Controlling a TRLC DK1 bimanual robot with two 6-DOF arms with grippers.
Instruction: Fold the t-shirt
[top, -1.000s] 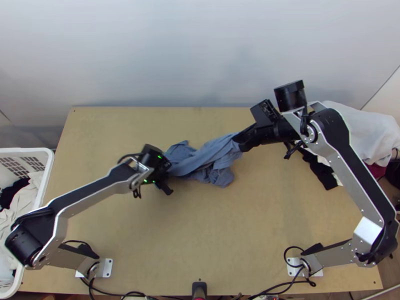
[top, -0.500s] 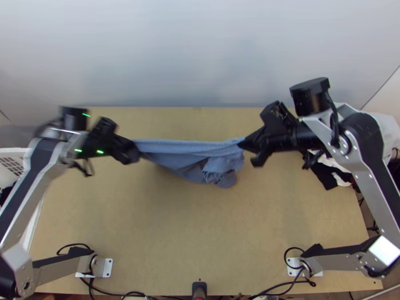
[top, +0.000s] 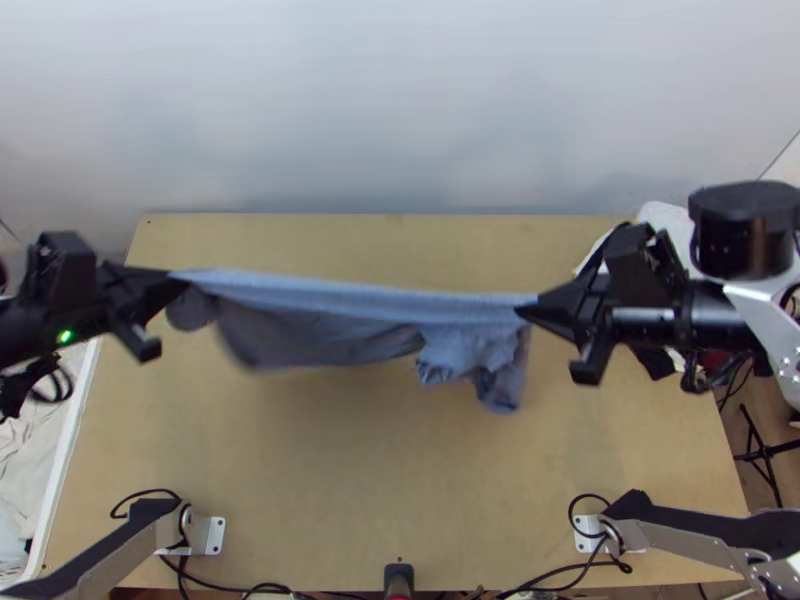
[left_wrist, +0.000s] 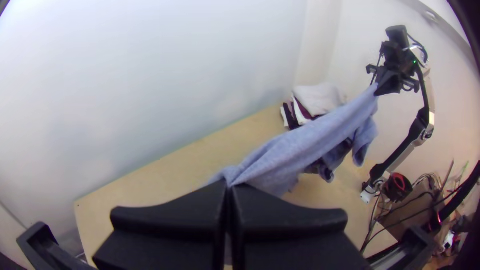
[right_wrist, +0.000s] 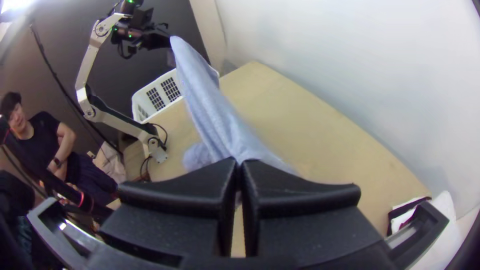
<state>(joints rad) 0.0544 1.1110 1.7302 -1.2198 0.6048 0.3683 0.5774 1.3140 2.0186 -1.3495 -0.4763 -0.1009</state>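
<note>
So the blue t-shirt (top: 350, 298) is strung out between both arms, above the far half of the tabletop (top: 400, 480). The left claw (top: 178, 281) has one end, over toward the tabletop's left side, and the right claw (top: 527, 308) has the other end, over toward the right side. The edge running between them is pulled pretty much straight, and the rest just droops under it in loose folds, with a crumpled bit dangling close to the right claw. It's not folded neatly or lying flat, and I honestly can't tell which part of the shirt each one's got.

In its own wrist view the left claw (left_wrist: 230, 186) is pressed together with a gathered pinch of blue cloth at the tips. Same deal with the right claw (right_wrist: 240, 162), cloth bunched right where the tips meet.

Other stuff around: a heap of clothes (left_wrist: 320, 100), white on top with darker bits under it, by the far right corner, plus a white basket (right_wrist: 163, 106) beside the left side.
</note>
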